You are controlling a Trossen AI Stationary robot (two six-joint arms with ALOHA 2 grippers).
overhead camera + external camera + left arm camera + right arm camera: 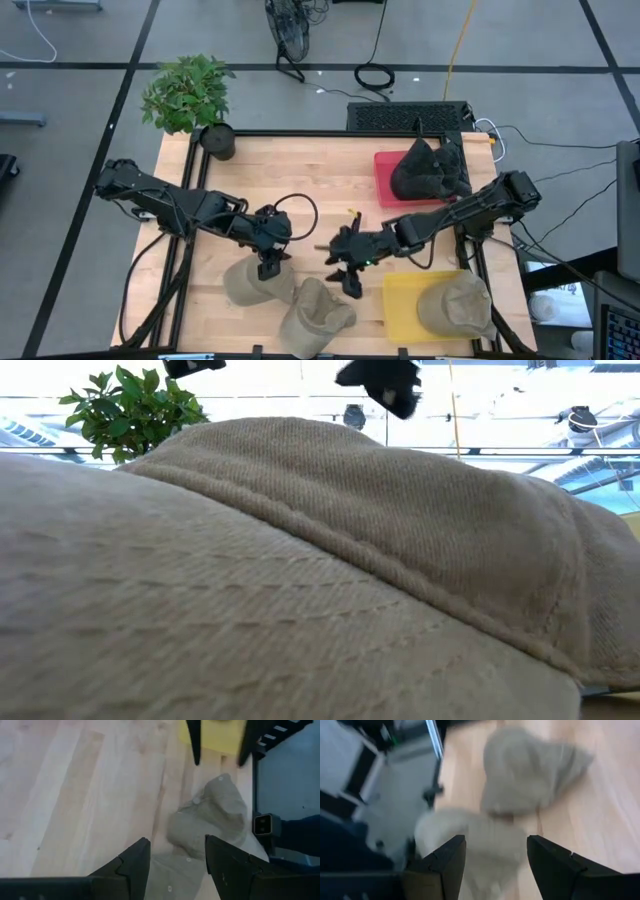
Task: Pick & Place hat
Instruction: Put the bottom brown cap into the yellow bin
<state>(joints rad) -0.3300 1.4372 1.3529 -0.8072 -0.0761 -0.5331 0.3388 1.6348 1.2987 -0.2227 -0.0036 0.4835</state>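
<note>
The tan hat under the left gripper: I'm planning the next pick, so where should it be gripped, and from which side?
Judging by the high view, grip the raised crown fold of the tan hat from straight above. It lies slumped on the table, so soft fabric bunches between fingers. The left gripper hovers open over it.

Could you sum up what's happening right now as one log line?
left gripper: open, over left tan hat | right gripper: open, above middle tan hat | yellow tray: holds one tan hat | red tray: dark hats

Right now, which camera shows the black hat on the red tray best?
The high view: the black hat sits whole on the red tray at the table's far right. The low view is blocked by a tan hat, and neither wrist view shows it.
</note>
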